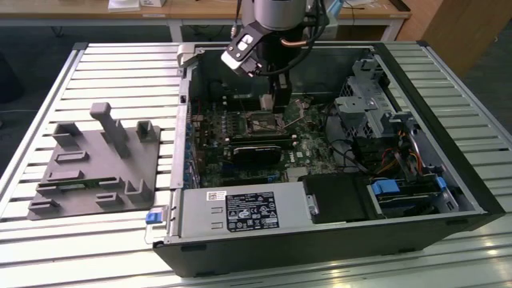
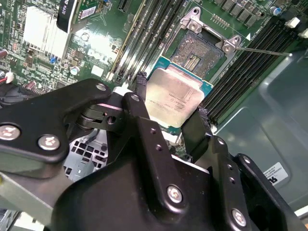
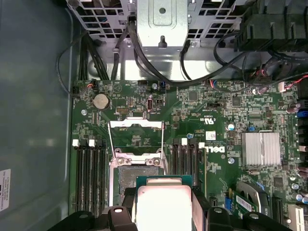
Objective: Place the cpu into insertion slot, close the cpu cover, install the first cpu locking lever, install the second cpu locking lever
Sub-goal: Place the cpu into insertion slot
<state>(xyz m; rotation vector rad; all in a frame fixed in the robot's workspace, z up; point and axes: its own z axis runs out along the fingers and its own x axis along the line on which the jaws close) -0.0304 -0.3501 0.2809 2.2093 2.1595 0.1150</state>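
You're working inside the computer case [image 1: 448, 138], and room is tight. In the exterior view the drive cage [image 1: 364, 102] stands at three o'clock of the socket [image 1: 262, 118], with a black card [image 1: 260, 153] at six. Memory slots [image 3: 89, 168] flank the socket on both sides. The cover [image 3: 136, 123] is flipped up, leaving the socket bare. Your pincer [image 2: 172, 98] is clamped on the chip [image 2: 175, 94], its fingers [image 2: 141, 84] gripping opposite edges. The chip is right by the open socket but not seated in it.
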